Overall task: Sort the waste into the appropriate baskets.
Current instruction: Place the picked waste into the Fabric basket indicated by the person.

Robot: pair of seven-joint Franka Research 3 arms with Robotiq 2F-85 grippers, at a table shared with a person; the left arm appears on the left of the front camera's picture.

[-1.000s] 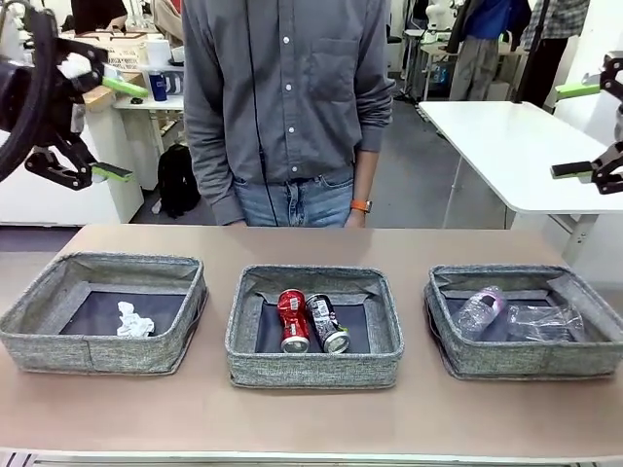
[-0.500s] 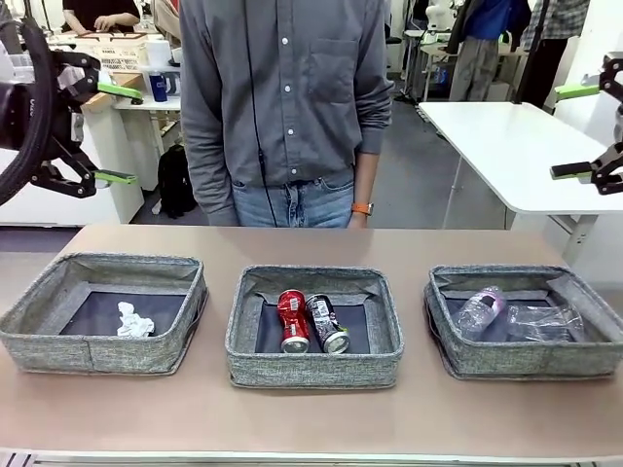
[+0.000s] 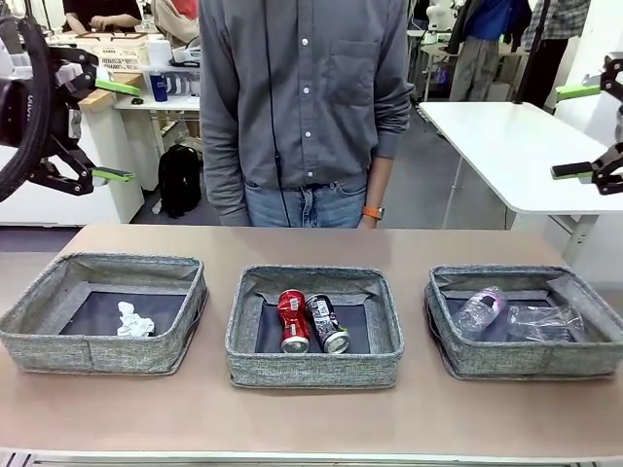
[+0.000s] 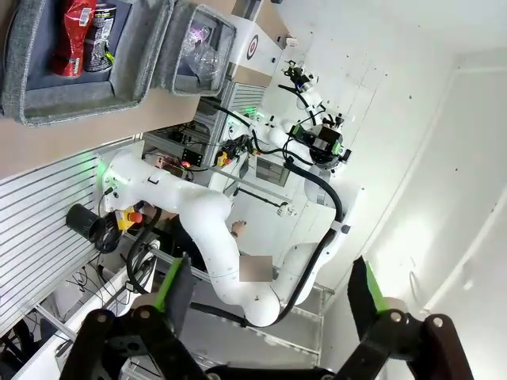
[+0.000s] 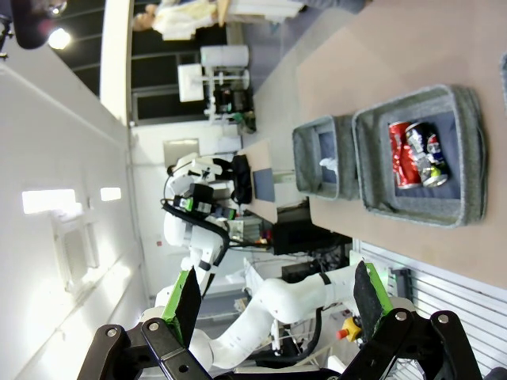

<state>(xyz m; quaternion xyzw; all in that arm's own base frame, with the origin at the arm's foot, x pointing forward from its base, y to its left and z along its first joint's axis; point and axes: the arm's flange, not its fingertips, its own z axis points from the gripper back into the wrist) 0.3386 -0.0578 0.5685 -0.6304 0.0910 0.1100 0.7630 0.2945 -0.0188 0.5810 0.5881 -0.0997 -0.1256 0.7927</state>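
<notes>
Above the counter's (image 3: 311, 428) left and right ends, the left end effector (image 3: 102, 131) and right end effector (image 3: 584, 131) hang raised, both released, partly cut off. Red can (image 3: 291, 319) and black-and-silver can (image 3: 328, 323) lie touching in the middle basket (image 3: 313, 365); paper wad (image 3: 133, 320) left, bottles (image 3: 506, 316) right, outlines unclear.

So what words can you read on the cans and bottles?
None can be read.
red can: print too small and blurred.
black-and-silver can: print too small and blurred.
bottle with the pinkish label: label print too blurred.
</notes>
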